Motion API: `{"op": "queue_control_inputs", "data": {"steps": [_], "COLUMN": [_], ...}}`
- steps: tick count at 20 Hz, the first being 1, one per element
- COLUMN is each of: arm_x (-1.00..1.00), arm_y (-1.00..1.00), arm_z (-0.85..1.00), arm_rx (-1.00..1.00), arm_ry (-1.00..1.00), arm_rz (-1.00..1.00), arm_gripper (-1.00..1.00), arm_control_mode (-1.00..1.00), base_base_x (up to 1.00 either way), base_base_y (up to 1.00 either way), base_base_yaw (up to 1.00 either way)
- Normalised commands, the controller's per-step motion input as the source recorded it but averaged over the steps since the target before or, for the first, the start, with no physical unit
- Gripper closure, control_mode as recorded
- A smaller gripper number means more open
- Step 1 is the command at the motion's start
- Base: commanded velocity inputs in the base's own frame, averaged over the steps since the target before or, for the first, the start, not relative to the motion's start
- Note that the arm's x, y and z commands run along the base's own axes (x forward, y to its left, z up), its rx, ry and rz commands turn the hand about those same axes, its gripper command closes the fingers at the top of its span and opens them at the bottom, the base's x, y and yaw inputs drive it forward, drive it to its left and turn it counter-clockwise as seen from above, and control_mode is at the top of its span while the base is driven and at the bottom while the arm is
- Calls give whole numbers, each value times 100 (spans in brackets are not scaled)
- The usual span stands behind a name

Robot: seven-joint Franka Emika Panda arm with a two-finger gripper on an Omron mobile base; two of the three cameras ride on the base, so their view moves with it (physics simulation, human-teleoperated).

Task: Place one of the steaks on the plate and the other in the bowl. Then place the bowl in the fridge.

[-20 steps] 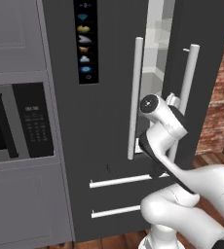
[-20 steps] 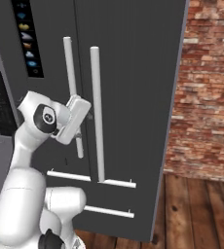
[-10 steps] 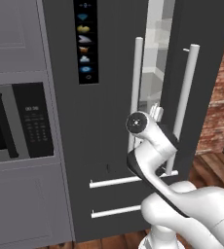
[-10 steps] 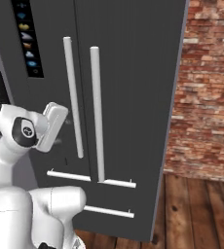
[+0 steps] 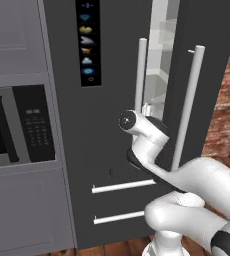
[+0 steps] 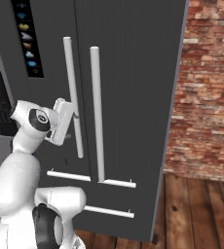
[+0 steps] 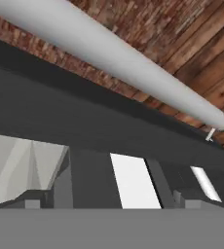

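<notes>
The fridge (image 5: 117,125) is tall and dark grey, with an icon panel and two long silver handles. Its right door (image 5: 207,60) stands ajar, and a strip of white interior (image 5: 159,55) shows in the gap. My gripper (image 6: 74,116) is open and holds nothing. It hovers in front of the left door, close beside the left handle (image 6: 71,97). In the hand view a silver handle (image 7: 109,58) crosses the top diagonally above a dark door edge (image 7: 84,121), with white interior below, and the fingertips (image 7: 33,204) stand far apart. The steaks, the plate and the bowl are out of view.
A built-in black microwave (image 5: 17,125) sits in grey cabinets left of the fridge. Two lower drawers with horizontal bars (image 5: 122,186) lie under the doors. A brick wall (image 6: 206,97) and wooden floor (image 6: 196,214) are to the right.
My arm has shifted slightly left, keeping the hand near the left door's handle. The right door stays ajar and the gripper stays open.
</notes>
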Motion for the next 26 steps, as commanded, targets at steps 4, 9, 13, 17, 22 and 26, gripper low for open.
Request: {"op": "queue_control_inputs", "data": {"steps": [4,9,13,17,22,26], "arm_x": [58,39,0,-23,-97,-100], "arm_y": [-46,-43,-88,-100,-100,-100], "arm_z": [-11,-14,-9,-1,0,16], "arm_rx": [-14,-6,-2,-1,0,1], "arm_ry": [15,7,3,3,0,0], "arm_rz": [-6,0,0,-2,-8,-13], "arm_gripper": [-100,-100,-100,-100,-100,-100], "arm_control_mode": [-100,-100,-100,-100,-100,-100], "base_base_x": [0,0,0,0,0,0], "base_base_y": [0,0,0,0,0,0], "base_base_yaw": [0,0,0,0,0,0]}}
